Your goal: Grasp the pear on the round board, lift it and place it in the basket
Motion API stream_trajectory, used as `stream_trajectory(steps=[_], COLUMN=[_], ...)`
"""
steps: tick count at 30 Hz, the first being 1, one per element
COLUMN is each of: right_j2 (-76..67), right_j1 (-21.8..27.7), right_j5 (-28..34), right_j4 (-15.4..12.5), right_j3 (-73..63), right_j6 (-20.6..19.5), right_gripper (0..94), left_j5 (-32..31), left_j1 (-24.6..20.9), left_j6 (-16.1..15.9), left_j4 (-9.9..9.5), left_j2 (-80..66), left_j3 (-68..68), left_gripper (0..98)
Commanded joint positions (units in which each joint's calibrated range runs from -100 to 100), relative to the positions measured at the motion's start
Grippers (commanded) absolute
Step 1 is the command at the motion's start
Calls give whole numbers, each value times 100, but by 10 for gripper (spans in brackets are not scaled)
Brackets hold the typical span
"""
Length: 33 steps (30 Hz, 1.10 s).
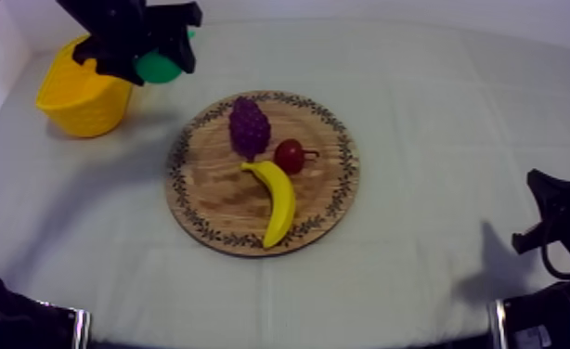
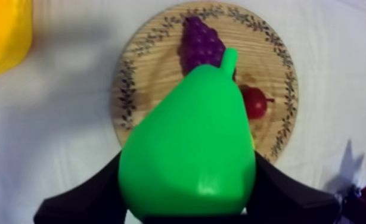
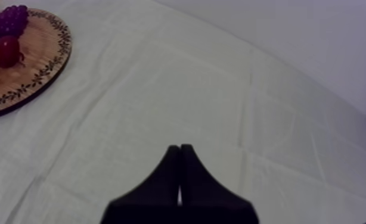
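The green pear hangs in the air, with my left gripper shut on it. In the top view the pear is beside the right rim of the yellow basket, between basket and round wooden board. From the left wrist the pear's black-fingered grip shows at both sides, with the board below and the basket off to one side. My right gripper is shut on nothing, its fingers a narrow wedge over bare cloth, low at the table's right side.
On the board lie a bunch of grapes, a small red fruit and a banana. From the right wrist the board's edge shows with the grapes and red fruit.
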Motion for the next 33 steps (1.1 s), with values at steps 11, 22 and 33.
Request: stream_trajectory(steps=[11, 22, 33], right_j2=[-3, -3, -3], right_j1=[1, 1, 1], right_j5=[-1, -1, -1], right_j4=[-2, -2, -2], right_j3=[-2, -2, -2], right_j6=[-3, -3, -3], right_gripper=[2, 2, 2], left_j5=[-24, 83, 377], left_j1=[-1163, -1976, -2423], left_j6=[-477, -805, -936], left_j4=[-116, -139, -132], left_j2=[338, 1076, 1654], left_j3=[-294, -1260, -2328], left_gripper=[527, 531, 542])
